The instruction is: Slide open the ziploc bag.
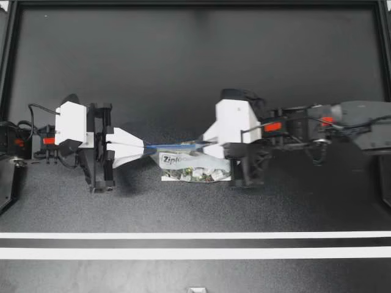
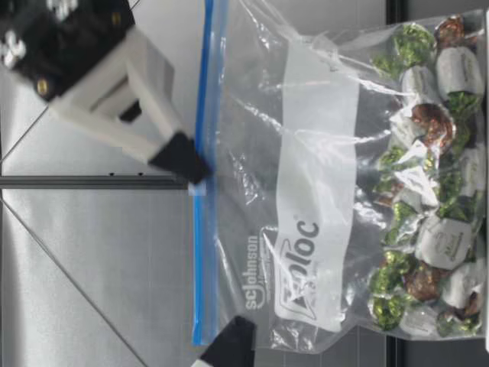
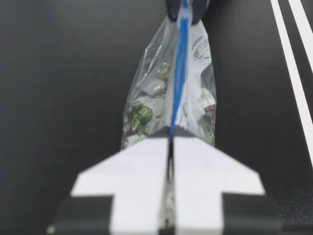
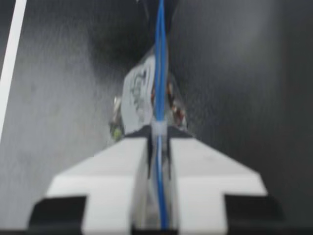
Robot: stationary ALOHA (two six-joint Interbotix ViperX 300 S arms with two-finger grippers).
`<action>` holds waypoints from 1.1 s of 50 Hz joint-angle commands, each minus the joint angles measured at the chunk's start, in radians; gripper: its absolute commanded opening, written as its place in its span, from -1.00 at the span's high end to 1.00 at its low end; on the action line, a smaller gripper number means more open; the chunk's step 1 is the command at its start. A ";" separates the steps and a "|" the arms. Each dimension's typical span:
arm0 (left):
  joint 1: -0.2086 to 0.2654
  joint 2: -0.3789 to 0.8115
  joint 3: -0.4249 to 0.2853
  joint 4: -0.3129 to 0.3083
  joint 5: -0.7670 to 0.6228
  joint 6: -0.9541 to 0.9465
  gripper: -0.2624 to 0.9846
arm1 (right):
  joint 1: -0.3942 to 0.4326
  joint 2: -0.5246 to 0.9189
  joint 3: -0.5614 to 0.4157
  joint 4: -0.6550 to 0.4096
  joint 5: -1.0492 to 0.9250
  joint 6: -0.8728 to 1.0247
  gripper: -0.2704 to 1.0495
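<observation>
A clear ziploc bag (image 1: 190, 167) full of wrapped candies (image 2: 428, 153) hangs upright above the black table, held taut by its blue zip strip (image 1: 174, 146). My left gripper (image 1: 145, 148) is shut on one end of that strip, its fingers pressed together in the left wrist view (image 3: 170, 134). My right gripper (image 1: 204, 145) pinches the strip partway along, with the small white slider (image 4: 157, 129) at its fingertips. In the low view the right gripper (image 2: 187, 164) sits on the slider (image 2: 197, 187), and the left gripper (image 2: 229, 340) holds the strip's end nearer the camera.
Two white tape lines (image 1: 195, 235) run across the table near its front edge. A black frame (image 1: 7, 73) borders the table at the back and sides. Bare dark tabletop (image 1: 195, 61) lies behind the bag.
</observation>
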 commanded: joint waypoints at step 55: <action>0.008 -0.038 0.025 -0.020 0.002 0.017 0.86 | -0.043 -0.288 0.262 0.000 -0.002 0.008 0.68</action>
